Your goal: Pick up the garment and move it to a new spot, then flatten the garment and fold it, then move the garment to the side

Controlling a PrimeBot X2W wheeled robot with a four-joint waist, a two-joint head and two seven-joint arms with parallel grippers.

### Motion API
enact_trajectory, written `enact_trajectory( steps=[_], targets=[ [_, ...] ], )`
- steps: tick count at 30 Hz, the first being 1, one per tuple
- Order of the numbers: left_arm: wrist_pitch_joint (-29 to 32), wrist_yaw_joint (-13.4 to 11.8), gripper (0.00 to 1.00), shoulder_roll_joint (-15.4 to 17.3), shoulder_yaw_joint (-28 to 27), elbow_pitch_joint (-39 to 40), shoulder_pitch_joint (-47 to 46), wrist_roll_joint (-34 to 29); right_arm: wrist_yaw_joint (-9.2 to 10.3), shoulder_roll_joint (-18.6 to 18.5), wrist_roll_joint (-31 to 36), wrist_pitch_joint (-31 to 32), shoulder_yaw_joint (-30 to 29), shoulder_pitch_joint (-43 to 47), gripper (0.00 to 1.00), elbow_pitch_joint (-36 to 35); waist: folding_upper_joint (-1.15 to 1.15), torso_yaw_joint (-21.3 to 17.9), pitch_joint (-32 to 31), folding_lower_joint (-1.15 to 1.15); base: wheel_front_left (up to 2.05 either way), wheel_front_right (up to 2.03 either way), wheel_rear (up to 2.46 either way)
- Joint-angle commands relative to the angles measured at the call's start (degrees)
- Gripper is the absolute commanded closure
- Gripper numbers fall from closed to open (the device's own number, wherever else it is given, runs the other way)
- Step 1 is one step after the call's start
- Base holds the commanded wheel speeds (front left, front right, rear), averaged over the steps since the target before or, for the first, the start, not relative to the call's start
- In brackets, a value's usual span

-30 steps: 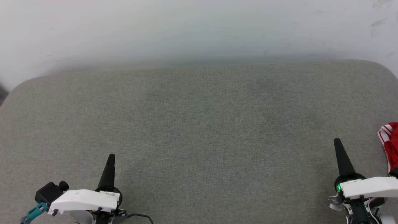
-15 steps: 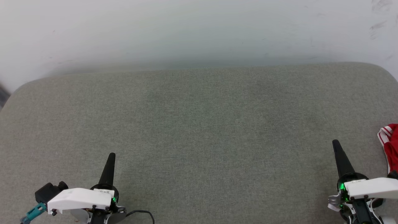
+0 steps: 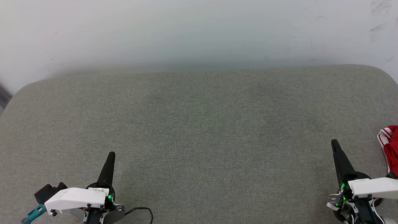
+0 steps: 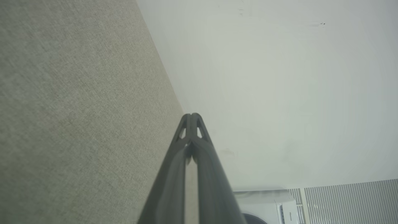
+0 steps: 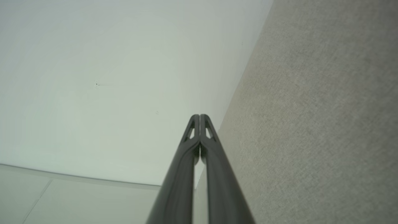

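One padded, grey-green fabric bench (image 3: 199, 124) with rounded far corners spans the head view, and a pale wall (image 3: 199, 31) with a few dark scuffs at the upper right rises behind it. One garment (image 3: 391, 146) lies at the right edge of the frame, a bunched piece of red cloth with a red-and-white striped hem. The frame cuts off most of it, and the white housing of the right arm (image 3: 373, 187) covers its lower end. Two pincers rest low in the frame, each pointing up it. The left pincer (image 3: 111, 154) sits at the lower left, well apart from the garment, with a black cable (image 3: 141, 210) looping from its base and a teal connector (image 3: 32, 213) beside it. The right pincer (image 3: 334, 143) sits at the lower right, near the garment but not touching it. Both are clenched on nothing: each wrist view shows its two dark fingers pressed together at the tips, the left pincer (image 4: 192, 115) against bench and wall, the right pincer (image 5: 199, 115) likewise. One white appliance (image 4: 267, 205) and a slatted panel (image 4: 351, 199) show at the lower right of the left wrist view.
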State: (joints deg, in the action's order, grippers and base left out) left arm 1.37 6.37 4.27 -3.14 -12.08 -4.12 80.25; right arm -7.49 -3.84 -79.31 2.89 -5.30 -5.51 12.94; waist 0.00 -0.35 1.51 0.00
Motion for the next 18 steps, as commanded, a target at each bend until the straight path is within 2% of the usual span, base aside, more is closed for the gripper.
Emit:
enact_trajectory(
  steps=[1,18],
  targets=[
    [0.4,0.3,1.0,0.1,-0.3,0.0,-1.1,1.2,0.0,0.2,-1.1,0.3,-0.2,-0.8,1.0,-0.1,0.0,0.0,-0.1,0.0,0.0,0.0,0.0],
    [2.5,0.9,1.0,-0.1,-1.2,-1.1,-1.8,8.4,0.0,0.7,-8.2,2.2,-0.8,-0.9,1.0,0.7,0.0,0.2,-0.7,0.0,0.0,0.0,0.0]
  ],
)
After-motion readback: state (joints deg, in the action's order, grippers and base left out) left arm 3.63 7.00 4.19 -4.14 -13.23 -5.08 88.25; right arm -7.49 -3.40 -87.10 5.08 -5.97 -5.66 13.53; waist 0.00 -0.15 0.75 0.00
